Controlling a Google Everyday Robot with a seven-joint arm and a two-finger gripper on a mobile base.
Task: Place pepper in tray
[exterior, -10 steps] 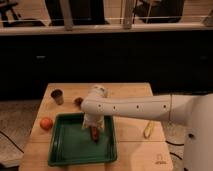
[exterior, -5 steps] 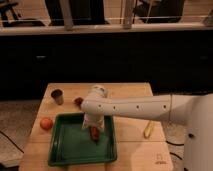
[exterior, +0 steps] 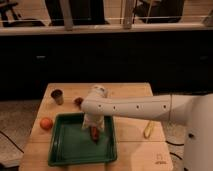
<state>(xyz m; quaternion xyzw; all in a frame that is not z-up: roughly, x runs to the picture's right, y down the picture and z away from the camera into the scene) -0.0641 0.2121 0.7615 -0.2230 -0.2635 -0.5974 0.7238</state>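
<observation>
Your gripper [exterior: 94,131] hangs over the green tray [exterior: 70,150], pointing down from the end of the white arm [exterior: 135,106] that reaches in from the right. You cannot tell from this view whether it is spread or clamped, because the wrist housing covers most of it. The pepper [exterior: 94,134], a reddish-orange piece, shows right at the gripper's tip, inside the tray slightly right of its middle; whether it rests on the tray floor or hangs just above it is not clear.

To the left of the gripper, outside the tray, an orange fruit [exterior: 46,123] sits on the wooden tabletop [exterior: 130,145]. Beyond and left of the gripper stands a small dark metal cup [exterior: 57,96], and between that cup and the gripper lies a small dark red thing [exterior: 78,101], near the arm's wrist. To the right of the gripper, under the arm, a pale yellow banana-like piece [exterior: 148,129] lies on the tabletop.

A small mark is printed near the tabletop's near right corner, too faint to read.
</observation>
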